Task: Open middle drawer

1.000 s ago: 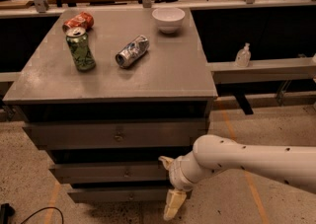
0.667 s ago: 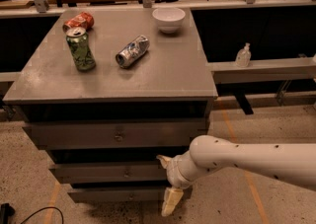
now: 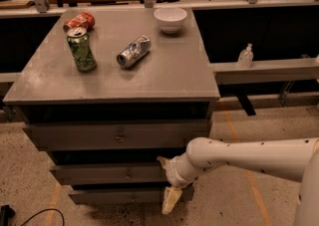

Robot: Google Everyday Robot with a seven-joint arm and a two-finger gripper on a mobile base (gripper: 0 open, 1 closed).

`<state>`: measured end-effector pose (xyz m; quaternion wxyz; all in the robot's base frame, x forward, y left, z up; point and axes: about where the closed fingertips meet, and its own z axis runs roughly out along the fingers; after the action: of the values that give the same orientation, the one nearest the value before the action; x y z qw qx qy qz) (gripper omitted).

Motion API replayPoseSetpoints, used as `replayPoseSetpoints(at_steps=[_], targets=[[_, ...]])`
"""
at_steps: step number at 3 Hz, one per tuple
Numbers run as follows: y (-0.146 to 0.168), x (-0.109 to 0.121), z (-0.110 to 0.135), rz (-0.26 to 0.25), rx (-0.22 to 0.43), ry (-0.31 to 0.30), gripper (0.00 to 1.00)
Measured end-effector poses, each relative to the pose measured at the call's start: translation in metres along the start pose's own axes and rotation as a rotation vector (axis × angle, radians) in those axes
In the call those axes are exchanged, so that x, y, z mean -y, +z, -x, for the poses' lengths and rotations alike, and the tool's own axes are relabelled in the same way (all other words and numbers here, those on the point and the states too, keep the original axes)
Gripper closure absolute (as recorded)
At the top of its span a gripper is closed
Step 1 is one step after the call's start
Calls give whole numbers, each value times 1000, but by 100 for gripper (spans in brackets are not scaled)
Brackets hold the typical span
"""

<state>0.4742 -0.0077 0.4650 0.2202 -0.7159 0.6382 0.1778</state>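
Observation:
The grey cabinet has three drawers in the camera view. The middle drawer [image 3: 99, 174] is a shallow grey front with a small central knob [image 3: 128, 174], below the taller top drawer [image 3: 114, 136] and above the narrow bottom drawer [image 3: 119, 196]. Its front stands about in line with the others. My gripper [image 3: 167, 180] is at the right end of the middle drawer's front, to the right of the knob and apart from it. Its fingers are spread, one pointing up at the drawer's top edge and one cream finger [image 3: 170, 200] hanging down over the bottom drawer. It holds nothing.
On the cabinet top [image 3: 169, 78] stand an upright green can [image 3: 81, 49], a red can lying down [image 3: 79, 21], a silver can lying down [image 3: 133, 51] and a white bowl [image 3: 170, 19]. A ledge with a small bottle [image 3: 245, 56] runs to the right. A black cable [image 3: 35, 216] lies on the floor at the lower left.
My arm has edged a little left and down, bringing the gripper closer to the middle drawer's front. The drawers and the things on top have not moved.

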Motion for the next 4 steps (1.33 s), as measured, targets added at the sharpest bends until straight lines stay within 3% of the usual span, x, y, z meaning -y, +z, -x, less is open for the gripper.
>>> replayPoseSetpoints(at_steps=[2, 3, 4], targets=[[17, 14, -11, 0, -18, -13, 1], [23, 17, -14, 10, -20, -15, 19], [26, 19, -16, 20, -19, -19, 43]])
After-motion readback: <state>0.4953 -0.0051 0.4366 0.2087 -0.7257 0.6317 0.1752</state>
